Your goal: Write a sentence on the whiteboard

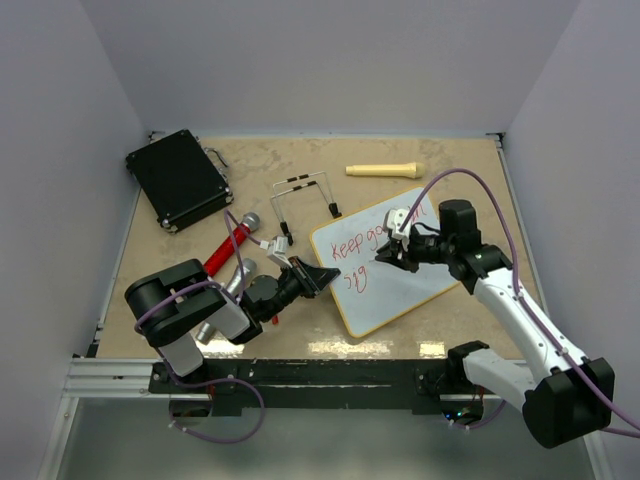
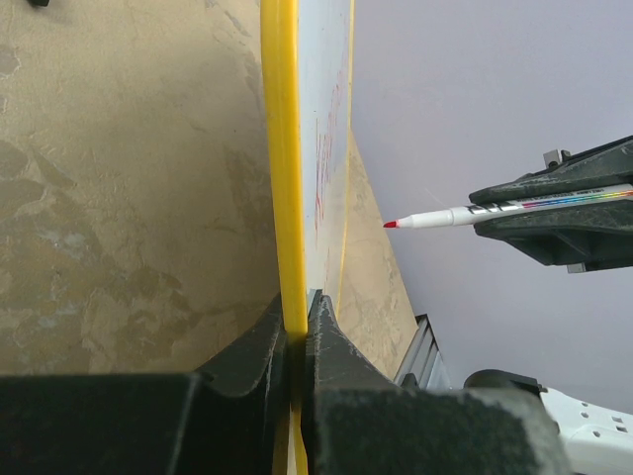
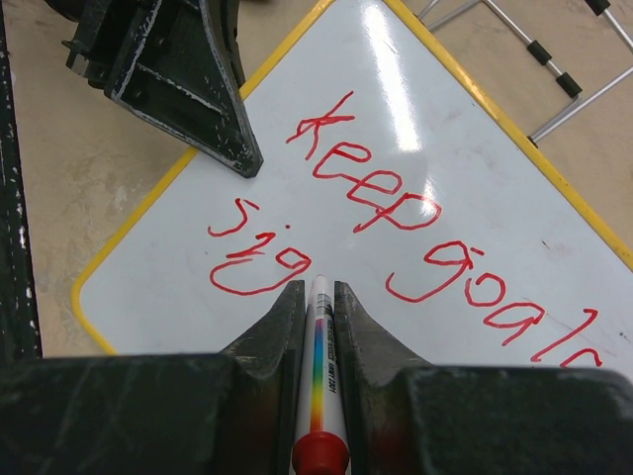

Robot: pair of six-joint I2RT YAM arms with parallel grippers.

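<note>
Toward the table's (image 1: 450,160) front edge, left gripper (image 1: 333,276) clamps the whiteboard (image 1: 400,290); right gripper (image 1: 390,256), gripping the marker (image 2: 445,217), should extend the sentence (image 1: 350,246) past "sig"

1 whiteboard (image 1: 400,290), 1 marker (image 3: 318,366), 1 black case (image 1: 178,180), 1 cream cylinder (image 1: 384,170), 1 wire stand (image 1: 300,180)

**Figure:** 2 arms on 1 shared mount.
- **Left arm** (image 1: 165,305): rounded black joint housings joined by a pale grey link.
- **Right arm** (image 1: 520,320): 2 white, tapering links between black housings, the largest a blocky black unit at the near end.
- **Cabling:** 1 lilac cable (image 1: 462,171) runs outside each arm in loose loops.
- **Left gripper** (image 1: 335,272) and **right gripper** (image 1: 385,258): 2 matt black fingers (image 3: 272,336) apiece, grainy in surface and wedge-shaped. They have open triangular ribbing and edges scuffed pale.
- **Base:** a black bar (image 1: 330,375) set against a silver slotted aluminium rail (image 1: 105,378).
</note>
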